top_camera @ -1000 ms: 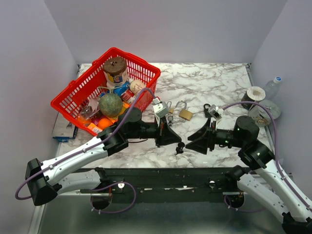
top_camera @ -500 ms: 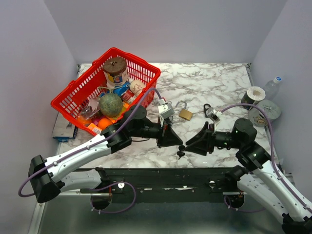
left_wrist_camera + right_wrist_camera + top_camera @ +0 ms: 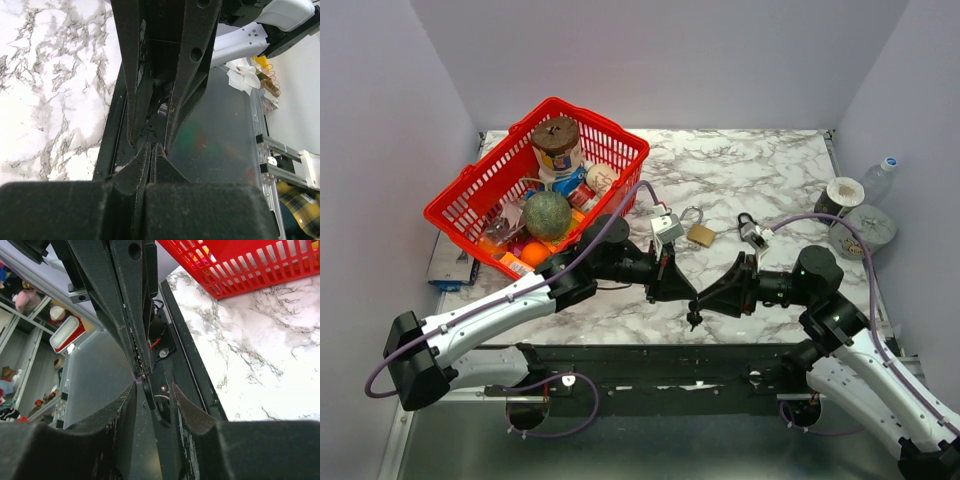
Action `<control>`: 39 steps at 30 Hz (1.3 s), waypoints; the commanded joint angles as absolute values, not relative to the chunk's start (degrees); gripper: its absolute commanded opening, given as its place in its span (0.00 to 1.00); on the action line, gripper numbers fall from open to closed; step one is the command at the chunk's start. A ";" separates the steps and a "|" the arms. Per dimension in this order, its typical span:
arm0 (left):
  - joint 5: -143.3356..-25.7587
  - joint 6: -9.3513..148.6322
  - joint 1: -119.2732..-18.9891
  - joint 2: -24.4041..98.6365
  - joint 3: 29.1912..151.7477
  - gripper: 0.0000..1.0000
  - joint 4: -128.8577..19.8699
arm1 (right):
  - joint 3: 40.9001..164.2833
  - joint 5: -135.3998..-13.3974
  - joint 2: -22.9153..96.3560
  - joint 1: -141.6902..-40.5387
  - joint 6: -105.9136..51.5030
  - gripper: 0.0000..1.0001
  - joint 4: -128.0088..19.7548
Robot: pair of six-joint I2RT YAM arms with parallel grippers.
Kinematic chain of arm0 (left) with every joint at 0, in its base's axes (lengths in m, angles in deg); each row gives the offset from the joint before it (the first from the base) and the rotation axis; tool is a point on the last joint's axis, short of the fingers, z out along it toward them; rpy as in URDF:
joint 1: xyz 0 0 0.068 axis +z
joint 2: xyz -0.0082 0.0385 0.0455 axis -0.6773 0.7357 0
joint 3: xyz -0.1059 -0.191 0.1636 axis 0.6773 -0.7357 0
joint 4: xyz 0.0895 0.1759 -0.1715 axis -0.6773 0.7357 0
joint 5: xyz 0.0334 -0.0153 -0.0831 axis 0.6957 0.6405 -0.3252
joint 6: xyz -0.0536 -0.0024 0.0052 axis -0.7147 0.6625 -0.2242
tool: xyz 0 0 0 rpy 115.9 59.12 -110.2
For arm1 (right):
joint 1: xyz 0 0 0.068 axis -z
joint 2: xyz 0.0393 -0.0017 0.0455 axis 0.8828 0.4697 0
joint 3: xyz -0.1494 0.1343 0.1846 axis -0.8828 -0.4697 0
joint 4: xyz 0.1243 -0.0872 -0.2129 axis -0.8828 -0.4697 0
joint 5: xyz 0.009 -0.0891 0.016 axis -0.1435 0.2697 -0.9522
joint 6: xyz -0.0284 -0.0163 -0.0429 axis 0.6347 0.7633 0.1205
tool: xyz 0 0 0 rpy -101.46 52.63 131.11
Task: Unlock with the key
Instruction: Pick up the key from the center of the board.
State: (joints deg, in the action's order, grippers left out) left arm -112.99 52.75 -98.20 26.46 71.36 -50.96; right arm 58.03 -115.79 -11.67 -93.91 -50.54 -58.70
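The left gripper [image 3: 684, 291] has slid rightward and nearer the front edge of the table [image 3: 770, 170], well in front of the padlock [image 3: 699, 234]. Its jaws are pressed together on the key [image 3: 693, 318], which dangles under its tip. The right gripper [image 3: 705, 298] has come left to meet it, jaws narrower than before yet apart, straddling that tip. The basket [image 3: 451, 196] stands left of the padlock, and a bottle [image 3: 881, 181] far right.

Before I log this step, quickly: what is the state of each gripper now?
Left gripper: closed, holding the key.
Right gripper: open, holding nothing.
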 commanded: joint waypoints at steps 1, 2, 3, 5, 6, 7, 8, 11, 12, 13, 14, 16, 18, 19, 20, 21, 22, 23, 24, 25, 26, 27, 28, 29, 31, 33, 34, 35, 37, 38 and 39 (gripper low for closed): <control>-113.99 53.10 -98.09 27.01 73.67 0.00 -53.79 | 56.32 -118.08 -11.23 -94.24 -51.24 0.38 -56.79; -113.90 53.10 -98.09 27.10 73.67 0.00 -53.97 | 56.05 -118.17 -11.05 -94.24 -51.33 0.38 -56.61; -113.56 53.10 -98.09 27.19 73.67 0.00 -53.97 | 55.88 -118.26 -11.05 -94.24 -51.42 0.38 -56.61; -113.64 53.18 -98.00 27.45 73.85 0.00 -54.06 | 55.44 -118.35 -11.22 -94.24 -51.42 0.38 -56.35; -113.73 53.10 -98.00 27.71 73.93 0.00 -54.06 | 55.26 -118.35 -11.23 -94.24 -51.24 0.38 -56.43; -113.81 53.18 -98.09 27.89 74.02 0.00 -54.15 | 55.26 -118.35 -11.31 -94.24 -51.33 0.38 -56.35; -114.08 53.10 -98.09 28.24 74.11 0.00 -54.23 | 55.08 -118.35 -11.40 -94.24 -51.24 0.36 -56.26; -114.34 52.83 -98.09 28.77 74.20 0.00 -54.50 | 54.82 -118.17 -11.66 -94.24 -51.24 0.18 -55.56; -114.43 52.83 -98.09 28.94 74.29 0.00 -54.50 | 54.56 -118.35 -11.75 -94.24 -51.33 0.13 -55.21; -114.43 52.83 -98.09 29.03 74.37 0.00 -54.59 | 54.38 -118.35 -11.93 -94.33 -51.68 0.09 -54.42; -114.26 52.92 -98.09 29.21 74.46 0.00 -54.59 | 54.29 -118.26 -12.02 -94.24 -51.85 0.04 -54.06; -114.08 52.74 -98.00 29.74 74.72 0.00 -54.68 | 53.68 -117.65 -12.28 -94.24 -52.20 0.01 -54.06; -113.38 52.66 -98.09 30.44 74.90 0.00 -54.68 | 53.06 -114.95 -12.72 -94.24 -52.82 0.01 -52.39; -112.77 52.57 -98.09 30.70 75.34 0.01 -54.50 | 52.28 -113.09 -12.72 -94.24 -53.78 0.01 -52.39; -110.41 52.48 -98.00 31.40 75.60 0.07 -53.54 | 51.84 -110.99 -12.63 -94.24 -53.62 0.01 -52.56; -108.30 52.57 -97.92 31.84 76.04 0.17 -52.75 | 51.74 -106.96 -12.46 -94.16 -52.83 0.01 -52.91; -106.28 52.65 -98.00 32.37 77.35 0.38 -52.48 | 51.74 -104.75 -11.24 -94.07 -50.73 0.01 -54.48; -104.08 52.74 -98.00 32.90 78.06 0.55 -49.00 | 52.35 -102.73 -10.36 -93.28 -49.93 0.01 -55.37; -98.93 52.83 -98.00 34.47 78.85 0.72 -47.74 | 52.62 -100.09 -9.48 -92.58 -49.14 0.01 -55.46; -96.35 52.57 -98.00 35.44 80.86 0.93 -46.25 | 53.06 -99.37 -8.08 -91.62 -47.91 0.01 -55.20; -93.11 52.13 -98.00 36.49 82.10 0.99 -43.11 | 54.45 -98.67 -5.80 -89.17 -47.38 0.01 -55.11; -88.20 51.61 -98.00 39.03 83.41 0.99 -41.33 | 55.25 -98.23 -4.38 -87.58 -46.76 0.01 -55.20; -85.19 51.43 -98.09 40.62 86.39 0.99 -39.40 | 55.95 -98.31 -3.33 -85.65 -45.97 0.01 -54.94; -83.25 50.99 -98.09 42.11 87.89 0.99 -36.51 | 56.57 -98.40 -1.14 -81.71 -45.71 0.01 -54.76; -78.78 49.07 -98.09 46.16 90.88 0.99 -34.64 | 58.07 -99.71 0.54 -76.95 -45.44 0.01 -54.15; -76.73 47.57 -98.09 49.40 92.12 0.99 -34.28 | 59.12 -101.81 3.00 -69.22 -45.44 0.01 -54.06; -73.85 45.21 -98.09 50.56 93.78 0.99 -34.20 | 59.65 -102.26 3.71 -66.76 -45.53 0.01 -54.06; -73.04 44.40 -98.09 52.05 94.84 0.99 -33.50 | 60.09 -102.87 4.24 -62.99 -45.61 0.01 -54.06; -71.37 41.95 -98.09 57.49 99.83 0.99 -31.66 | 61.84 -105.95 5.12 -59.73 -47.36 0.01 -52.32; -69.28 39.58 -98.18 59.77 102.12 0.99 -28.52 | 62.63 -106.57 5.21 -57.79 -47.90 0.01 -52.39; -68.21 38.69 -98.44 64.49 104.32 0.99 -26.83 | 63.34 -106.31 4.25 -57.33 -48.51 0.01 -52.22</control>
State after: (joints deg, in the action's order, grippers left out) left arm -77.96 45.63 -97.85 54.79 96.03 -35.02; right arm 58.99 -103.12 5.05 -61.54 -47.18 -54.64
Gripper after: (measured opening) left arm 0.988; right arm 0.024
